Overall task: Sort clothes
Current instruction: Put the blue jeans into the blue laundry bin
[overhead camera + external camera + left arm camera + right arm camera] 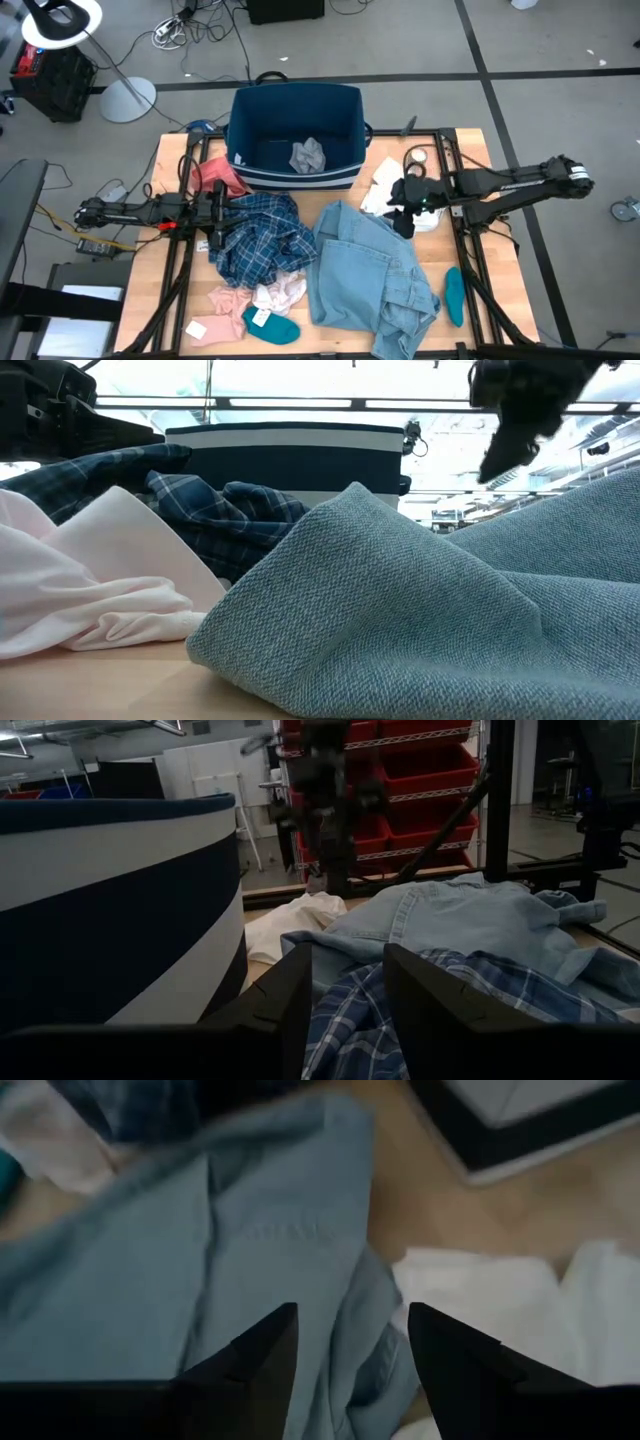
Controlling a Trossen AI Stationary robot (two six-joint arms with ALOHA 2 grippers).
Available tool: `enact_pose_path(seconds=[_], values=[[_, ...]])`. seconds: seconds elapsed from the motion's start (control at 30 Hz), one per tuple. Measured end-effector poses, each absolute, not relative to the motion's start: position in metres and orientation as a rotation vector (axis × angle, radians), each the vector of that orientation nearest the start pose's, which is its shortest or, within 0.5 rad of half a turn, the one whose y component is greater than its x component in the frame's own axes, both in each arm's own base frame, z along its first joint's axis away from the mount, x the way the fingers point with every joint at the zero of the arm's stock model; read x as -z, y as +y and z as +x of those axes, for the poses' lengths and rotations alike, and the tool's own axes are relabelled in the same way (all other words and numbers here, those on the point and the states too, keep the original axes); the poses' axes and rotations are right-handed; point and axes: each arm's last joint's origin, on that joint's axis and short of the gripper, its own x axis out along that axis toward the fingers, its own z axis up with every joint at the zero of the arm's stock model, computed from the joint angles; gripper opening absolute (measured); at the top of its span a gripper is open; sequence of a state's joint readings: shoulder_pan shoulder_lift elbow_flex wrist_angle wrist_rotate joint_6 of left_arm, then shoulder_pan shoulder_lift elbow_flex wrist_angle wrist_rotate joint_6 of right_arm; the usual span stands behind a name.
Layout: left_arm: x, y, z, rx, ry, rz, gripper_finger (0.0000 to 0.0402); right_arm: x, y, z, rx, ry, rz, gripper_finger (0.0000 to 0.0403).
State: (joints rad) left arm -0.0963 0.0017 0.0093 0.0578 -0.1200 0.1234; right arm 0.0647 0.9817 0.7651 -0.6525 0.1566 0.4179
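Along the worktop's near edge I see teal socks [270, 326], pale pink and white pieces [262, 297] and the light blue denim shirt [370, 275], which spreads toward the middle. My right gripper [403, 222] hangs over the shirt's far right edge with its fingers apart and empty, beside a white garment [385, 185] near the right edge. For a clean pickup I would lower it onto a raised fold at that edge, not the flat panel, pinch one layer only, and lift straight up so the white garment stays behind. Left of centre, my left gripper [216, 222], fingers also apart and empty, rests by the blue plaid shirt [262, 240], with a coral-red piece [218, 175] beyond. At the far edge stands the dark blue bin [345, 110], one grey item [308, 155] inside.
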Motion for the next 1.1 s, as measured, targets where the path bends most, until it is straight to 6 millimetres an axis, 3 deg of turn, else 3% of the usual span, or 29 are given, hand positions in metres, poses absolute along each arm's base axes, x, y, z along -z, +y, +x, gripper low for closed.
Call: enact_pose_path(seconds=[0.17,0.33,0.63,0.87,1.0,1.1], values=[[-0.172,-0.006,0.097,-0.028,-0.063,0.116,0.0131,-0.222,0.008,0.195,0.266,0.847,0.292,0.0196],[-0.172,-0.006,0.097,-0.028,-0.063,0.116,0.0131,-0.201,0.008,0.204,0.255,0.853,0.265,0.0212],[-0.172,-0.006,0.097,-0.028,-0.063,0.116,0.0131,-0.18,0.009,0.229,0.257,0.809,0.205,0.0287],[-0.172,-0.006,0.097,-0.028,-0.063,0.116,0.0131,-0.142,0.009,0.25,0.261,0.899,0.186,0.0332],[-0.172,-0.006,0.097,-0.028,-0.064,0.116,0.0131,-0.125,0.012,0.265,0.181,0.876,0.274,0.0316],[-0.172,-0.006,0.097,-0.028,-0.063,0.116,0.0131,-0.118,0.014,0.273,0.138,0.849,0.294,0.0263]])
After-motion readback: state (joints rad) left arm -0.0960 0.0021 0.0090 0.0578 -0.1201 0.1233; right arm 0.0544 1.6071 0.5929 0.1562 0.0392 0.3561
